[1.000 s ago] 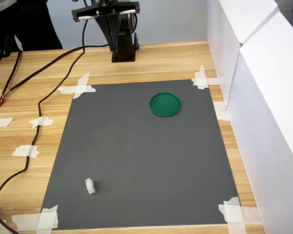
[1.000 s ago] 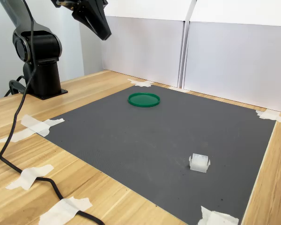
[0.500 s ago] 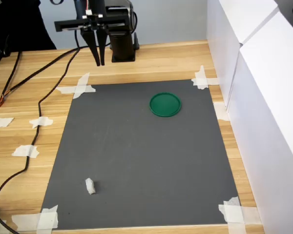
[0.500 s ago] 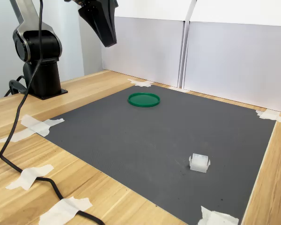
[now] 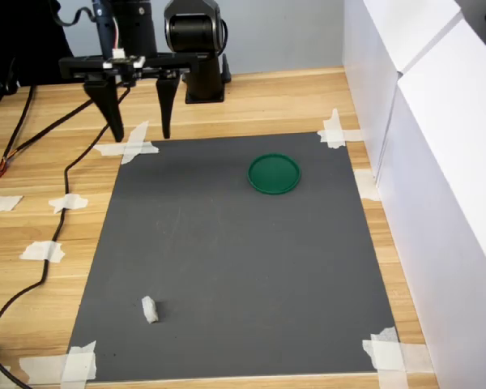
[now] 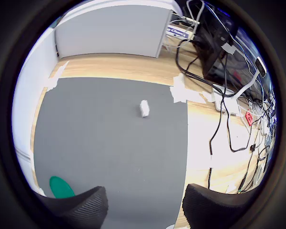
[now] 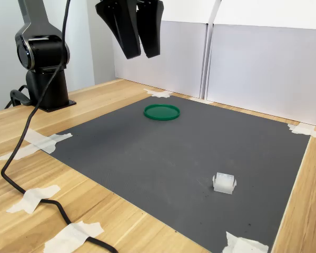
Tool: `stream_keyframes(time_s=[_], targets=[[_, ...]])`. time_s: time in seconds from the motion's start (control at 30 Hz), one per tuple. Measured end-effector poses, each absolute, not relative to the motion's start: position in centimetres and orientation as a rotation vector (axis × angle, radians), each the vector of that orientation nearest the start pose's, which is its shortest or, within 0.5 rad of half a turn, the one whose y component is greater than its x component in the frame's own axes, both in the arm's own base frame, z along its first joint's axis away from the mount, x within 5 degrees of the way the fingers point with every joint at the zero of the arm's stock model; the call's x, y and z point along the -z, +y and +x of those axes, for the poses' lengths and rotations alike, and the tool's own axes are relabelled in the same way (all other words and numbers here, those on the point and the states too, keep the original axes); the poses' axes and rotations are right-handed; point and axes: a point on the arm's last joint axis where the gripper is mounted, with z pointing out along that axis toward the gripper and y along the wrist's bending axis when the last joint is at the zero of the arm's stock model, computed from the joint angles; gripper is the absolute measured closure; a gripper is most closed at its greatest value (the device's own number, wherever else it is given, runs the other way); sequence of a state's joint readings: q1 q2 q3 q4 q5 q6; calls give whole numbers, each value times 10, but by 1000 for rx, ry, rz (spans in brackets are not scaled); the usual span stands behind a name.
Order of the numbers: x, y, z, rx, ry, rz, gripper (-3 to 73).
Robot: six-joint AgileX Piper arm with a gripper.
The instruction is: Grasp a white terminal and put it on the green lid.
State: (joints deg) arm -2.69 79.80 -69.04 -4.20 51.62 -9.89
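Gripper [image 5: 138, 130] is seen spread wider than before, empty | white terminal [image 5: 149, 309] lies at mat's [image 5: 235, 259] 7 o'clock, first exterior view | green lid [image 5: 274, 173] at 1 o'clock

First exterior view: set high at the mat's [image 5: 243, 259] near edge, angled down toward the arm base [image 5: 198, 49]. Second exterior view: set low beside the tabletop [image 7: 52, 174], aimed across the mat at white panels [image 7: 253, 68]. Wrist view: looked down past the hand [image 6: 143, 210]. Mat shared by all three.
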Motion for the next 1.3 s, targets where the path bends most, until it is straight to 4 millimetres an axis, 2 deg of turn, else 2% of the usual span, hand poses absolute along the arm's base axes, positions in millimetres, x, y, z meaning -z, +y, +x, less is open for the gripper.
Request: stream_keyframes(time_s=[0.47, 0.7, 0.9, 1.03, 1.3], targets=[[-320, -24, 369, 169, 2683, -237, -19], [-305, -49, 403, 150, 2725, -216, -19], [-284, -60, 427, 158, 2766, -268, -11], [-265, -59, 441, 123, 2787, -341, -8], [-238, -54, 457, 5, 2809, -375, -8]])
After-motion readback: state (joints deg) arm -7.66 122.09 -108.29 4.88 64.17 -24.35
